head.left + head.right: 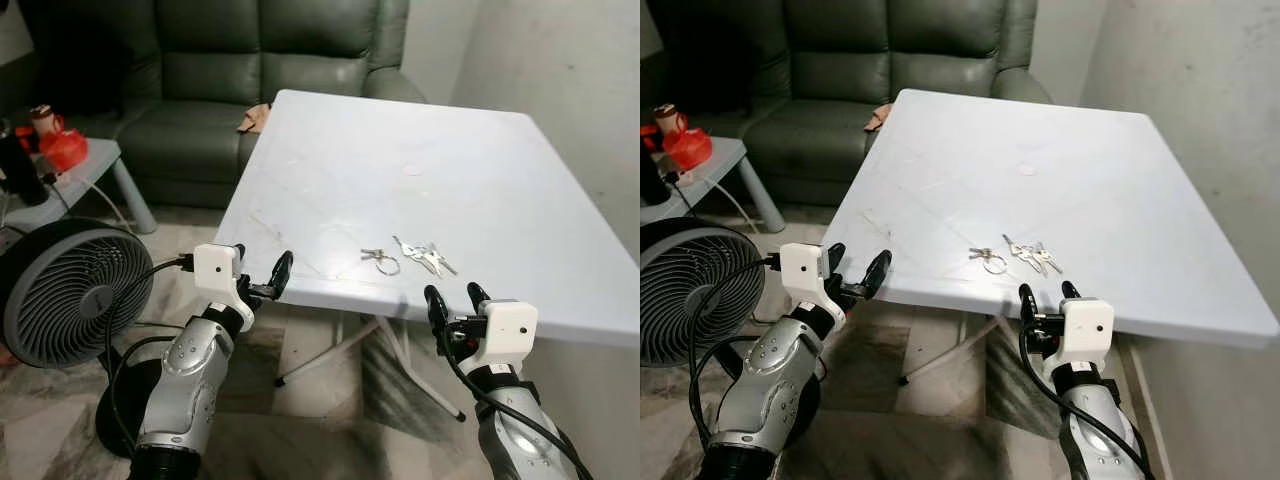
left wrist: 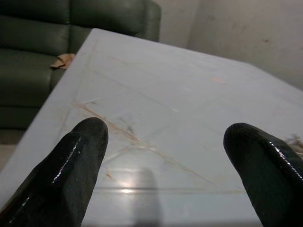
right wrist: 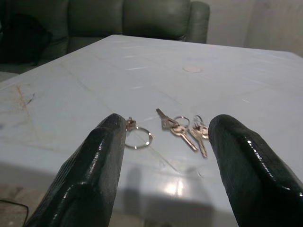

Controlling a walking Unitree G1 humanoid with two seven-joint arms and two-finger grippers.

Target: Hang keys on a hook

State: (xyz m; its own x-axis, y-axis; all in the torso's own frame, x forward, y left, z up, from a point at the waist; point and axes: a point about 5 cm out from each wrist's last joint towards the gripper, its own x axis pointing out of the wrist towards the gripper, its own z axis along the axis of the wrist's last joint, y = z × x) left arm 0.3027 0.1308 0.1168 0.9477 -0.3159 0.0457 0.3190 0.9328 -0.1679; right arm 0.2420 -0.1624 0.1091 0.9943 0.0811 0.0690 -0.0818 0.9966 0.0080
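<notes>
1. Right gripper [image 1: 456, 298]: held just off the near edge of the white table [image 1: 520, 170], a little above the tabletop's height, fingers spread and holding nothing. In the right wrist view its two black fingers [image 3: 97, 161] frame the keys from the near side, apart from them.
2. Left gripper [image 1: 262, 268]: raised at the near left corner of the table, fingers spread wide and holding nothing. In the left wrist view the fingertips [image 2: 78, 156] point across bare tabletop marked with thin orange-brown scratches.
3. Keys [image 1: 425, 256]: a bunch of silver keys lying flat on the table near its front edge, just ahead of the right gripper. Beside it, on the left-gripper side, lies a loose key ring [image 1: 384, 262] with a small piece attached; whether ring and bunch are joined cannot be told.
4. Table surface: a small pale round mark [image 1: 412, 169] sits further back, near the middle.
5. Containers: a red vessel [image 1: 62, 150] stands on a low grey side table [image 1: 95, 165] at the far left; its contents cannot be seen. A dark object stands next to it, cut off by the frame edge.
6. Surroundings: a dark green sofa [image 1: 210, 80] behind the table, with a small tan item [image 1: 254, 120] on its seat by the table's far corner. A black floor fan [image 1: 65, 290] stands to the robot's left, on a patterned floor. A plain wall runs along the table's right side.
</notes>
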